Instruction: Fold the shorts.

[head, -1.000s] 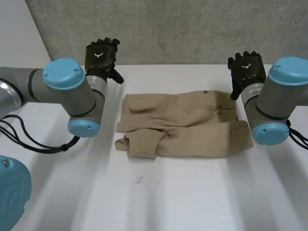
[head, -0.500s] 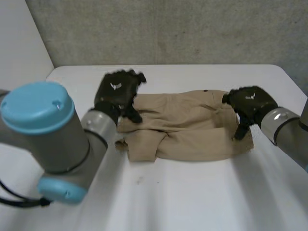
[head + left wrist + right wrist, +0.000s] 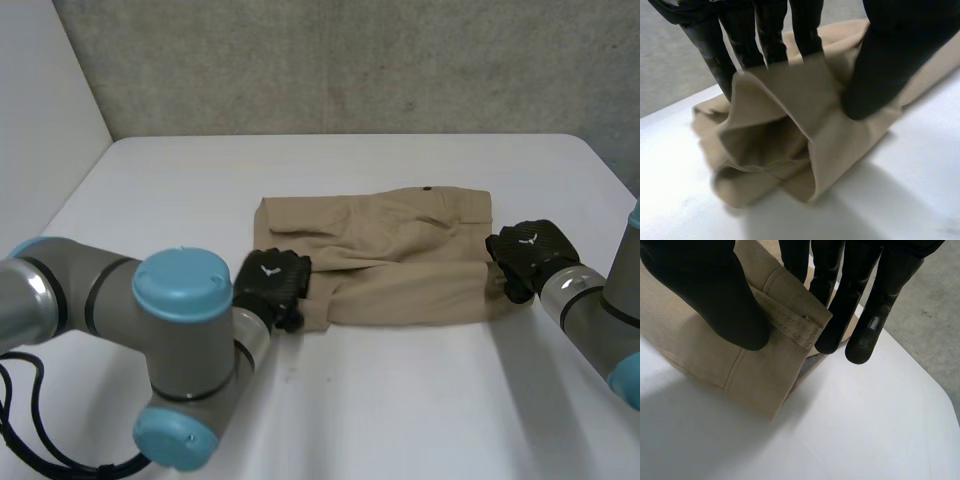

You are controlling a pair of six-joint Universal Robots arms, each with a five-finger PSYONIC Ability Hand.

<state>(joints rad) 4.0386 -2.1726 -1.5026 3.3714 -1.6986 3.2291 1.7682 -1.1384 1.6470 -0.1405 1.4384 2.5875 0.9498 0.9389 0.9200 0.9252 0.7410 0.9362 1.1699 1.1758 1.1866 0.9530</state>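
Midway across the desk (image 3: 400, 420), pinching the shorts (image 3: 400, 250) at both near corners, left robot hand (image 3: 270, 288) on the bunched leg end, right robot hand (image 3: 528, 258) on the waistband end; may lose the bunch and fold crooked if lifted too fast.

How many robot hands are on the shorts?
2. The left robot hand pinches the shorts at the near-left corner; the right robot hand is at the near-right corner.
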